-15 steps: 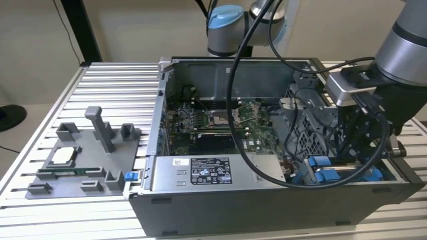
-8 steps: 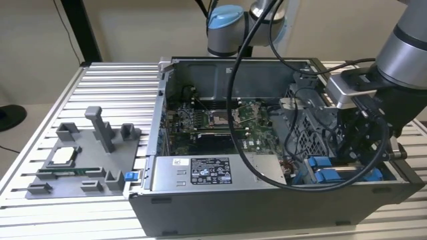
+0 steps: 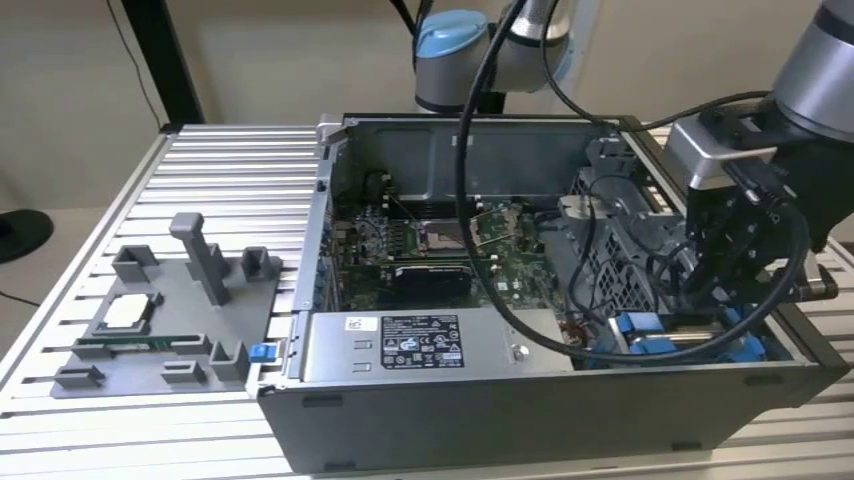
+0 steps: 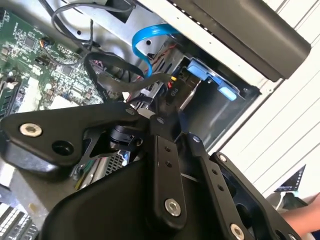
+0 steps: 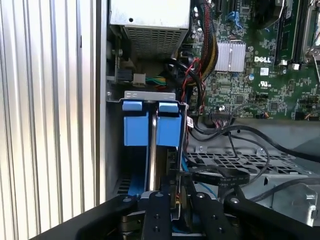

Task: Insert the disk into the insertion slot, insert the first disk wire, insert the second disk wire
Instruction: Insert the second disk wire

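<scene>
Hand (image 5: 176, 200) low beside the disk (image 5: 151, 125) seated in the insertion slot (image 5: 150, 95); finger spacing unclear

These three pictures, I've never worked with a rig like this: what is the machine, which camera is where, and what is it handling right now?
The machine is a single robot arm reaching into an open computer case that lies on a ribbed metal table. The exterior view looks at the scene from off the arm. The two wrist views come from cameras riding near the arm's wrist, so they look along the black gripper into the case.

The gripper is down at the case's corner on the exterior view's right, at the blue-framed disk, which already sits in its grey slot. A blue wire curves above the disk in the second wrist view. I cannot tell whether the gripper holds anything.

A grey fixture tray lies on the table beside the case.
</scene>
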`<control>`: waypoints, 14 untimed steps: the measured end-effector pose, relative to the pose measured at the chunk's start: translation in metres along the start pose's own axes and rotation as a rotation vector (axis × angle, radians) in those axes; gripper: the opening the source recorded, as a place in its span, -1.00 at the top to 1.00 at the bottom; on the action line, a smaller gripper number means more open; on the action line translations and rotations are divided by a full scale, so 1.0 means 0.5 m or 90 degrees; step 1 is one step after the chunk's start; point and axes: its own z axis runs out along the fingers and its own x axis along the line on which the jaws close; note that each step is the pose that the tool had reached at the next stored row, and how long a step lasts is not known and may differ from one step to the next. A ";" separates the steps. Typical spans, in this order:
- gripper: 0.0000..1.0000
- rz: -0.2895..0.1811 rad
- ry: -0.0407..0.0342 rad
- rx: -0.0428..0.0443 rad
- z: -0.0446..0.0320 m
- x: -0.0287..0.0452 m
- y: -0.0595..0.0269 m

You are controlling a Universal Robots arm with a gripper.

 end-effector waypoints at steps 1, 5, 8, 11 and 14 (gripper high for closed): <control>-1.00 0.000 0.0002 0.0000 -0.007 0.000 0.000; -1.00 0.000 0.0001 0.0000 -0.030 -0.001 -0.002; -1.00 0.000 0.0001 0.0000 -0.054 -0.003 -0.003; -1.00 0.000 0.0002 0.0000 -0.081 -0.004 -0.005; -1.00 0.000 0.0002 0.0000 -0.108 -0.005 -0.006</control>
